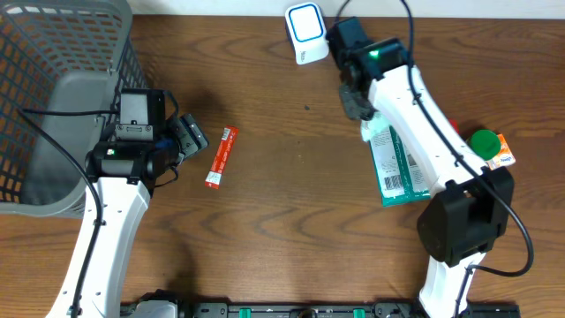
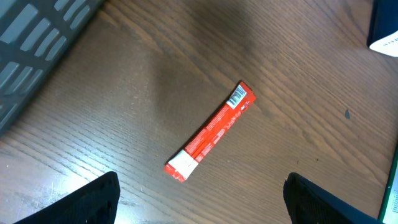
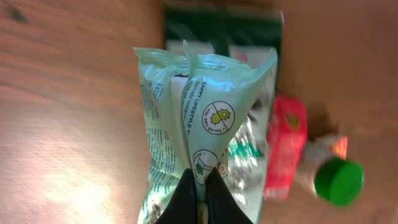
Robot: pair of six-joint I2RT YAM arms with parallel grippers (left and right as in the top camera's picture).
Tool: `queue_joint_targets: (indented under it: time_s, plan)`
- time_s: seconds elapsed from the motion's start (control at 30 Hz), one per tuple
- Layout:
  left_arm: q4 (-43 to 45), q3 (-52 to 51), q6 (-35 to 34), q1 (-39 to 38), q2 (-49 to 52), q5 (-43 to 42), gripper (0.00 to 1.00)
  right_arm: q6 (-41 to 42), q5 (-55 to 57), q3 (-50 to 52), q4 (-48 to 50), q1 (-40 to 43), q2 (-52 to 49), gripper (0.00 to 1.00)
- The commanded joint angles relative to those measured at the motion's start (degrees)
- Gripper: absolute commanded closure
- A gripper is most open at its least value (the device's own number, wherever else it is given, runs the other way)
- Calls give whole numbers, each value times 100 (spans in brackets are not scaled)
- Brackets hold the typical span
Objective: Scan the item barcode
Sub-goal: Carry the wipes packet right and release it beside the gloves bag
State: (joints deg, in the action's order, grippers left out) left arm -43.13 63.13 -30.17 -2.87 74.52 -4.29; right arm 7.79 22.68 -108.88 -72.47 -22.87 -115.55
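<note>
Green packet (image 3: 205,106) pinched in the right hand (image 3: 199,179)

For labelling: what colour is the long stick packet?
The stick packet is red; left wrist view.

The overhead camera looks straight down on the table (image 1: 291,203), with the robot's side at 6 o'clock. The left wrist camera looks down from nearer at the red stick packet (image 2: 210,132), seen overhead at 9 o'clock. The right wrist camera sits very close to the pale green pouch (image 3: 205,112); overhead shows it at 3 o'clock.
</note>
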Motion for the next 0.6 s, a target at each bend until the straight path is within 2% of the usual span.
queue_joint_targets:
  time_s: [0.0, 0.2, 0.57]
  plan:
    - [-13, 68, 9, 13, -4, 52, 15, 420, 61, 114, -249, 358, 9, 99]
    - [-13, 68, 9, 13, -4, 52, 15, 415, 61, 461, -328, 1060, 11, 99]
    - [-13, 68, 9, 13, -4, 52, 15, 299, 52, 1585, 813, 2085, 9, 99]
